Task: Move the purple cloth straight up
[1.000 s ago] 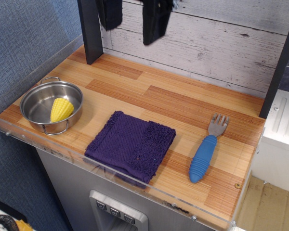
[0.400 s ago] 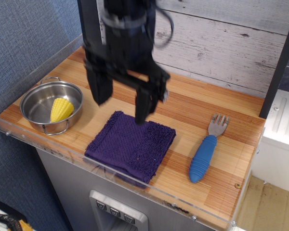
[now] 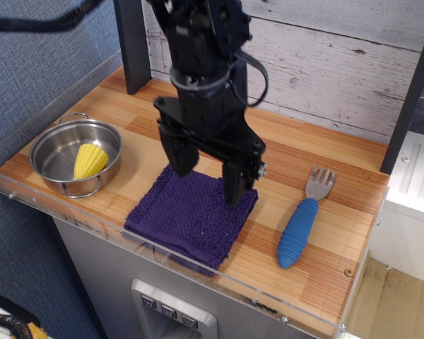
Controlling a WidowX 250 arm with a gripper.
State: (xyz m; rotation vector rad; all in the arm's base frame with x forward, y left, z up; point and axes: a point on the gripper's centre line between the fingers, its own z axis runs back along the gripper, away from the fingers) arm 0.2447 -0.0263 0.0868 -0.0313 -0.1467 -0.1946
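Observation:
The purple cloth (image 3: 187, 219) lies flat and folded on the wooden counter near its front edge, with a fuzzier band along its right side. My black gripper (image 3: 208, 185) hangs over the cloth's far half with its jaws spread wide and nothing between them. One fingertip (image 3: 183, 161) is at the cloth's far edge and the other fingertip (image 3: 234, 191) is over the fuzzy band. I cannot tell whether the tips touch the cloth. The arm hides parts of the cloth's far edge.
A steel pot (image 3: 52, 152) holding a yellow corn cob (image 3: 89, 160) stands at the left. A fork with a blue handle (image 3: 298, 230) lies to the right of the cloth. A clear plastic rim (image 3: 169, 263) lines the front edge. A white plank wall (image 3: 325, 63) is behind.
My gripper has come down from the top of the view and moved right and toward the front, ending low over the cloth. The cloth, pot and fork have not moved.

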